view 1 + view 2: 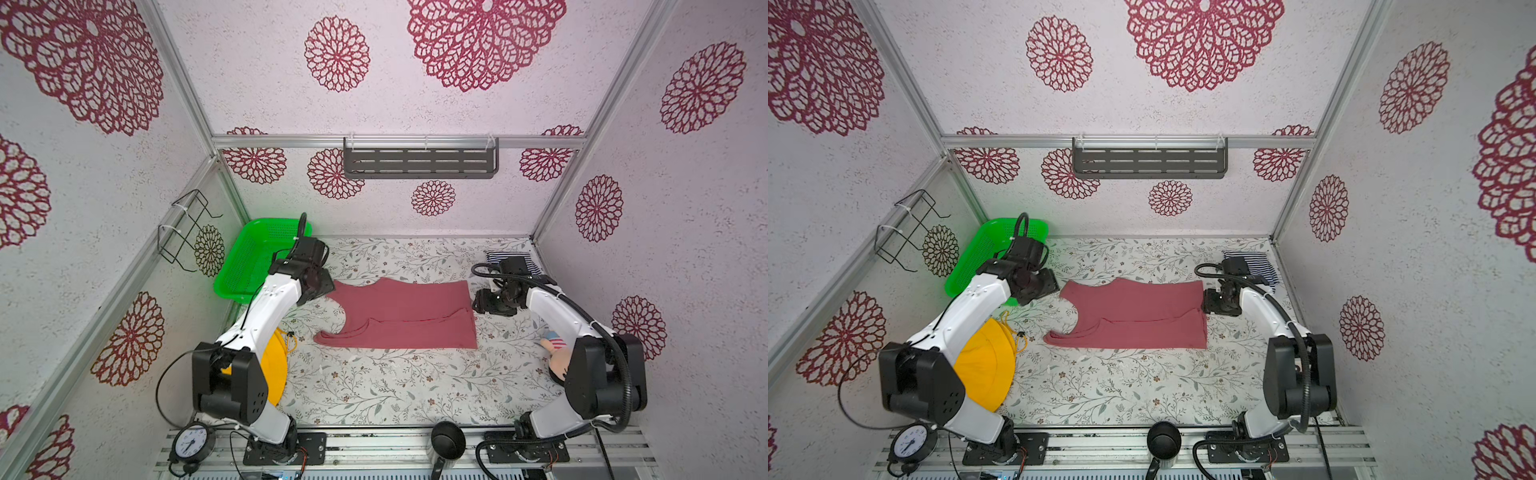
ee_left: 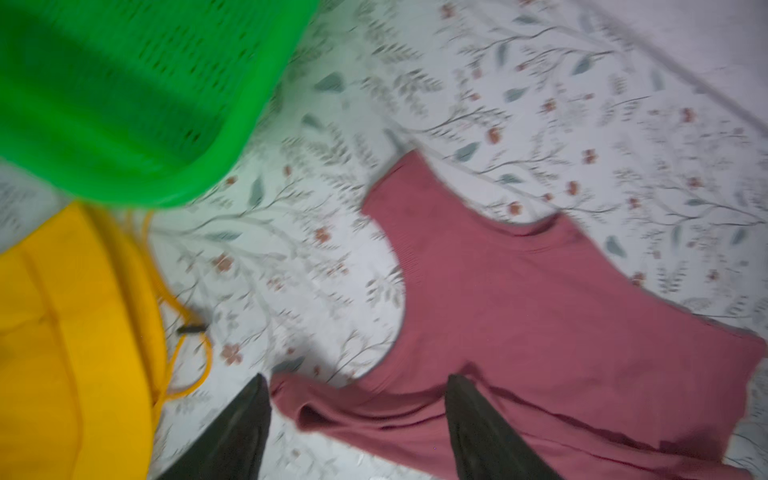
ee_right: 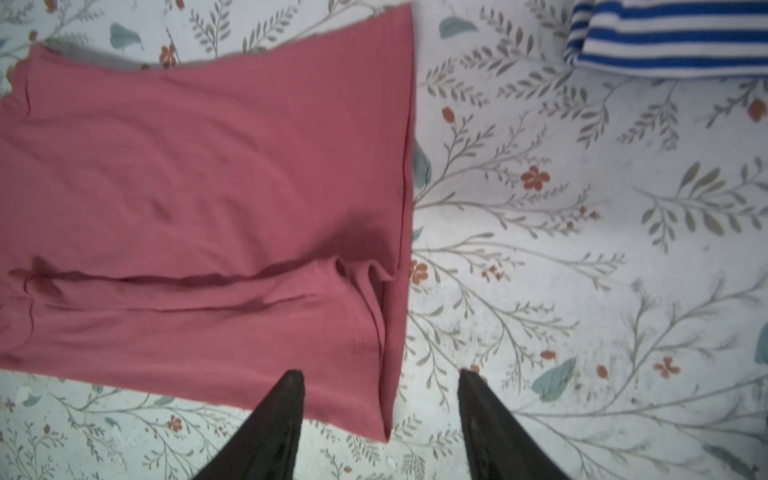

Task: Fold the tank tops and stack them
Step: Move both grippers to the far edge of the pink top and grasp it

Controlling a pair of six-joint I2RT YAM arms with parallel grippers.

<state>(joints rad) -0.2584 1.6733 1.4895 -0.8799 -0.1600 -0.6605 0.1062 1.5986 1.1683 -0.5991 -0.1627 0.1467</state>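
Observation:
The dusty rose-red tank top (image 1: 403, 316) (image 1: 1133, 316) lies flat mid-table, its near long side folded over onto itself. The striped tank top (image 1: 534, 268) (image 3: 673, 37) sits folded at the far right corner, partly hidden by the right arm. My left gripper (image 1: 322, 286) (image 2: 355, 380) hovers open over the rose top's (image 2: 540, 311) shoulder-strap end, with nothing pinched between its fingers. At the hem end, my right gripper (image 1: 482, 305) (image 3: 380, 376) is open above the near hem corner of the rose top (image 3: 208, 187), not gripping the cloth.
A green basket (image 1: 257, 257) stands at the far left and a yellow cloth hat (image 1: 276, 374) lies under the left arm. A plush toy (image 1: 555, 353) lies by the right arm. A clock (image 1: 191, 442) and a black cup (image 1: 446, 440) sit on the front rail.

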